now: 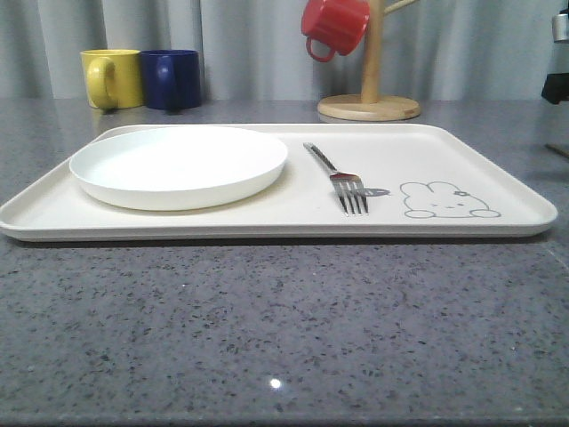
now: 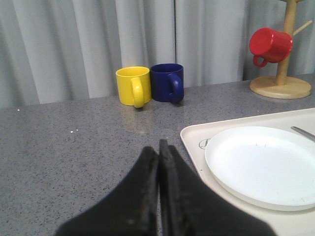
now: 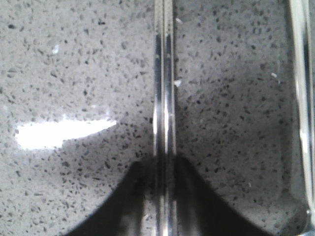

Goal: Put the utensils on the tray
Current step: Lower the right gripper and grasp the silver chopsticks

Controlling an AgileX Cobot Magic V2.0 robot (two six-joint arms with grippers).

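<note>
A silver four-tined fork (image 1: 342,178) lies on the cream tray (image 1: 498,178), between the round white plate (image 1: 178,165) and the drawn bunny. In the right wrist view a pair of shiny chopsticks (image 3: 164,73) lies straight on the speckled counter. My right gripper (image 3: 165,164) is low over them, with its dark fingers still closing around the pair. Another shiny metal utensil (image 3: 301,73) runs along the edge of that view; what kind it is I cannot tell. My left gripper (image 2: 159,150) is shut on nothing, above the counter beside the tray's corner (image 2: 194,135).
A yellow mug (image 1: 111,78) and a dark blue mug (image 1: 171,78) stand at the back left. A red mug (image 1: 333,27) hangs on a wooden stand (image 1: 371,89) behind the tray. Bare grey counter stretches in front of the tray.
</note>
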